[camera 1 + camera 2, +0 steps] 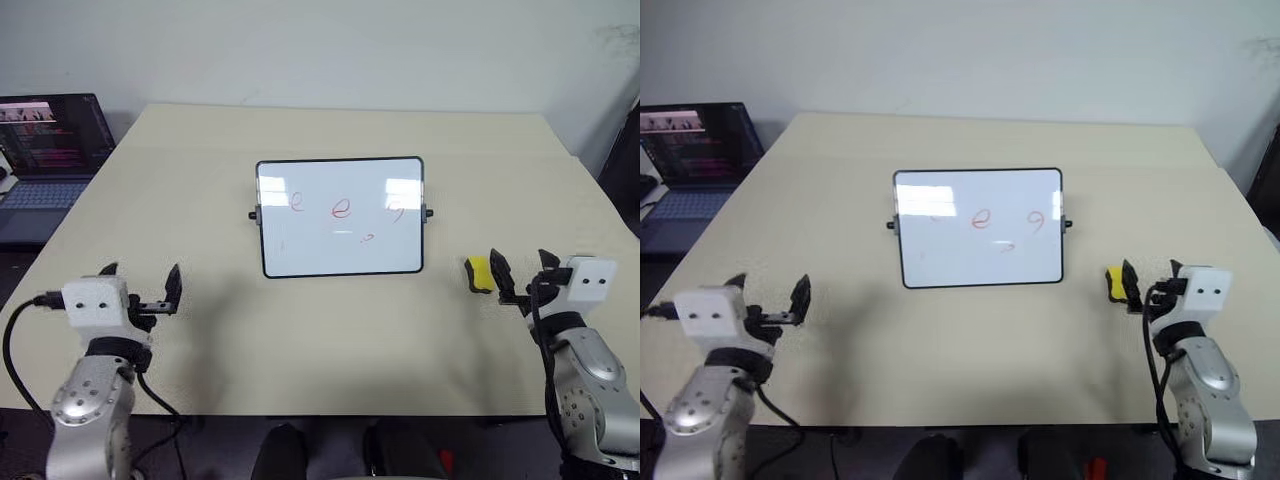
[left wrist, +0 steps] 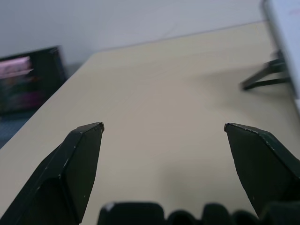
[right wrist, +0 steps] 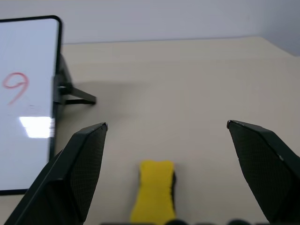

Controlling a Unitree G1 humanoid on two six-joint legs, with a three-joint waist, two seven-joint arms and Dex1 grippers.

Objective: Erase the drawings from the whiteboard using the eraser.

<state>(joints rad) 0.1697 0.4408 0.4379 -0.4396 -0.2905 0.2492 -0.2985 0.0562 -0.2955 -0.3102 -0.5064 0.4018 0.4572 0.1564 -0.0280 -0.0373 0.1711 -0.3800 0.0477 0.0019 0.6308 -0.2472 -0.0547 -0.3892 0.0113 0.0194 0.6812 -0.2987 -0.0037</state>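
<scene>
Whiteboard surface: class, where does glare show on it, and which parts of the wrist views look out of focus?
Left eye view: bright patches of glare sit high on the whiteboard. Right wrist view: the same reflection shows under the red drawings. Left wrist view: the laptop is blurred.

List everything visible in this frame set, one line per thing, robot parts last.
table: one, beige, spans the scene.
whiteboard: one, white with black frame, propped up mid-table.
drawings: a few, red, on the whiteboard's face.
eraser: one, yellow, on the table right of the whiteboard, just ahead of the right gripper.
laptop: one, dark, screen lit, left of the table.
left gripper: one, black fingers open, near the table's front left.
right gripper: one, black fingers open, holding nothing.
</scene>
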